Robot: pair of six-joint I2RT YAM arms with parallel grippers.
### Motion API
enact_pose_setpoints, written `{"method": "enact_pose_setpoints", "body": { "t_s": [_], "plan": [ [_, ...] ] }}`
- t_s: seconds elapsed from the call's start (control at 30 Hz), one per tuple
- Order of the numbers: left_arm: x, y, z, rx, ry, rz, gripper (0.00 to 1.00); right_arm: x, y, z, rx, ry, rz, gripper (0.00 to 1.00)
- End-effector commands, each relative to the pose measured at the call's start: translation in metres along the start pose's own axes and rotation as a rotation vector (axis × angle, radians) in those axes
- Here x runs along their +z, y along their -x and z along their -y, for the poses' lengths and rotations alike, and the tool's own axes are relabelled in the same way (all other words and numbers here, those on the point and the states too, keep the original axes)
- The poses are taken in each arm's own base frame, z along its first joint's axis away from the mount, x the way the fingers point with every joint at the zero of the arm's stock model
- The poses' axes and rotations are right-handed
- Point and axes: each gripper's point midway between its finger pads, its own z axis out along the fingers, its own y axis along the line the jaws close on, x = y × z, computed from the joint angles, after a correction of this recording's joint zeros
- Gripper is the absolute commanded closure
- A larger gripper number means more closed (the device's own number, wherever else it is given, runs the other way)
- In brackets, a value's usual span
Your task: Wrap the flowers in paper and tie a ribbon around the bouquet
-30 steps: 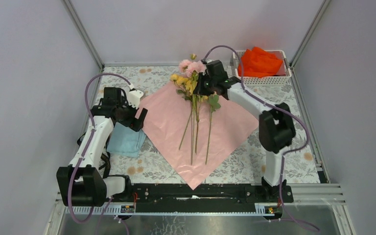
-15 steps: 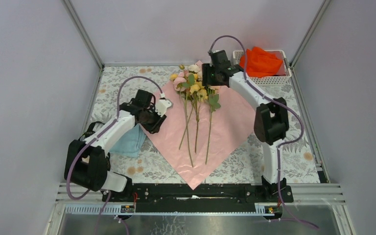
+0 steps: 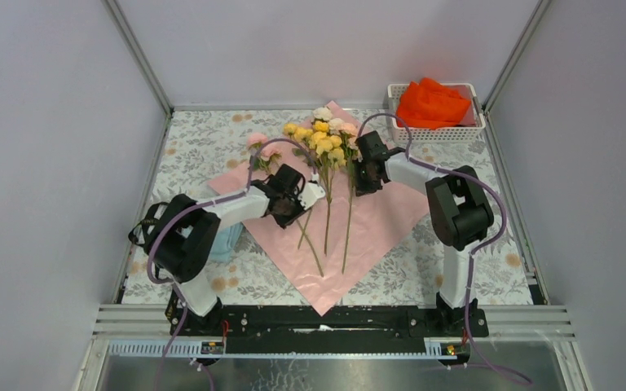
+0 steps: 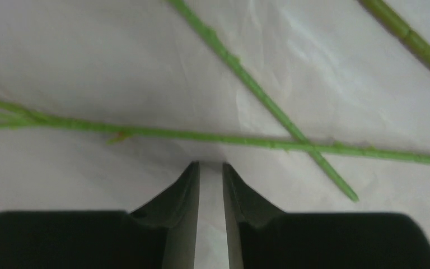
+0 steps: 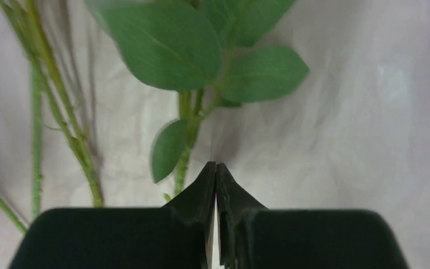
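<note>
Pink face up and spread cornerwise across the middle of the table [image 3: 204, 142]: the paper [image 3: 375, 220]. Lying on it, the flowers [image 3: 324, 134], heads toward the far edge, stems toward the near edge. Over the stems, left side: left gripper [image 4: 210, 165], fingers narrowly apart, gripping nothing, one stem just past the tips. By a leafy stem, right side: right gripper [image 5: 215, 165], fingertips pressed together, nothing seen between.

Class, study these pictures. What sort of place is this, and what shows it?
Probably a robot test cell, not a florist's: plain walls enclose a table, a left arm and right arm are bolted to its near rail, and flowers lie on paper.
</note>
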Motion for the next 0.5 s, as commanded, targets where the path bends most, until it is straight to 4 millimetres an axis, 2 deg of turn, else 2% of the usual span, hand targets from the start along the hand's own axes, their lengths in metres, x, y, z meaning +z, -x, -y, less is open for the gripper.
{"method": "enact_pose_setpoints", "body": {
  "t_s": [0.0, 0.13, 0.37, 0.43, 0.47],
  "plan": [
    [0.022, 0.021, -0.008, 0.042, 0.062, 0.035, 0.71, 0.009, 0.011, -0.030, -0.012, 0.094, 0.037, 0.92],
    [0.032, 0.038, -0.008, 0.056, 0.065, 0.047, 0.68, 0.013, 0.013, -0.049, -0.031, 0.152, 0.046, 0.93],
    [0.040, 0.078, -0.011, 0.095, 0.054, 0.112, 0.66, 0.014, 0.032, -0.084, -0.064, 0.248, 0.096, 0.94],
    [0.036, 0.084, -0.012, 0.105, 0.051, 0.110, 0.66, 0.012, 0.040, -0.082, -0.078, 0.226, 0.104, 0.94],
    [0.030, 0.086, -0.012, 0.110, 0.053, 0.109, 0.66, 0.011, 0.043, -0.075, -0.085, 0.189, 0.109, 0.93]
  ]
}}
